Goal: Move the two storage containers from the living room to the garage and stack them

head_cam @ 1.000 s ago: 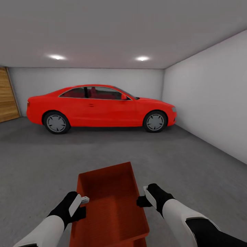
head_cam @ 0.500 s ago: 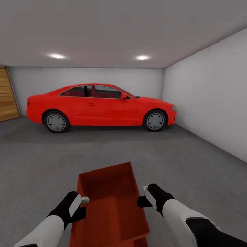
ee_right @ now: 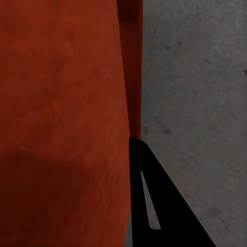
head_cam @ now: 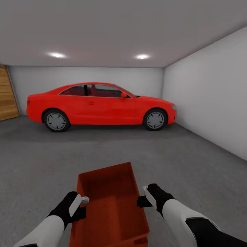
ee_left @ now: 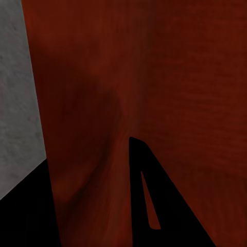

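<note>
In the head view an orange-red lidless storage container (head_cam: 109,202) hangs low in front of me, over the garage's dark-grey concrete floor (head_cam: 192,164). My left gripper (head_cam: 82,200) is shut on its left wall and my right gripper (head_cam: 143,197) on its right wall. A second orange-red edge (head_cam: 143,240) shows just beneath it at the picture's lower border; I cannot tell what it belongs to. The left wrist view shows the container's ribbed wall (ee_left: 154,77) against a black finger (ee_left: 164,206). The right wrist view shows the wall (ee_right: 62,103), a finger (ee_right: 164,206) and concrete (ee_right: 195,92).
A red coupe car (head_cam: 99,106) stands side-on across the far end of the garage. A wooden door (head_cam: 7,92) is at the far left and a white wall (head_cam: 212,96) runs along the right. Open concrete lies between me and the car.
The whole head view has shifted slightly, with the car and ceiling lights a little higher in the picture. The container and both grippers keep their place in it.
</note>
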{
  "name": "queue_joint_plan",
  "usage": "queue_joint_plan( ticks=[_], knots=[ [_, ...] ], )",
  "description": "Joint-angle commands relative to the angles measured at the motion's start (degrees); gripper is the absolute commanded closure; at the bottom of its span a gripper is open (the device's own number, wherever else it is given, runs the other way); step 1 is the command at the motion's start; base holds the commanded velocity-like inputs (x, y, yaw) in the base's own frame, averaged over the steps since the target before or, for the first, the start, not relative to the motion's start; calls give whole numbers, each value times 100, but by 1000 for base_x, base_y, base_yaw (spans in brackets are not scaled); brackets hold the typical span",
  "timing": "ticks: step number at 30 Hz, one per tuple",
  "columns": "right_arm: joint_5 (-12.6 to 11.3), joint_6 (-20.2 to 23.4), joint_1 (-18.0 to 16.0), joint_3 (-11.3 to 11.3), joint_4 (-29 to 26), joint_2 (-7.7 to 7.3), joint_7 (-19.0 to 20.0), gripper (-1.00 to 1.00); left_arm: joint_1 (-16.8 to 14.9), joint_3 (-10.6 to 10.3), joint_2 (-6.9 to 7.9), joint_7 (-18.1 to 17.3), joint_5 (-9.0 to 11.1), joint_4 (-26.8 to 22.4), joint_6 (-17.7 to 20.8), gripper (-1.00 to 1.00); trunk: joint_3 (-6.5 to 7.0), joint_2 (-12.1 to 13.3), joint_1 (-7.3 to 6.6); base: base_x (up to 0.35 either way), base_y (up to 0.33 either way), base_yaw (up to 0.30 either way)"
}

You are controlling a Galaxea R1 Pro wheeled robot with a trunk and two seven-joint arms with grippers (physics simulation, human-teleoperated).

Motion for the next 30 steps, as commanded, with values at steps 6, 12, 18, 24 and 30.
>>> queue_joint_plan(
  ticks=[6, 12, 18, 24, 30],
  knots=[
    [99, 37, 0, 35, -5, 2, -20, 100, -5, 28, -6, 48, 347, -8, -50, 100, -114, -245, 131, 0, 0, 0],
    [104, 37, 0, 33, -8, 2, -22, 100, -6, 21, -7, 48, 347, -9, -50, 100, -222, -486, 263, 0, 0, 0],
    [104, 37, 0, 34, -10, 2, -20, 100, -4, 20, -7, 46, 347, -12, -50, 100, -240, -526, 285, 0, 0, 0],
    [104, 33, 0, 32, -7, 2, -20, 100, -4, 20, -7, 49, 347, -12, -50, 100, -240, -526, 285, 0, 0, 0],
    [100, 29, 1, 27, -8, 2, -20, 100, -6, 20, -7, 60, 340, -12, -50, 100, -240, -526, 285, 0, 0, 0]
  ],
)
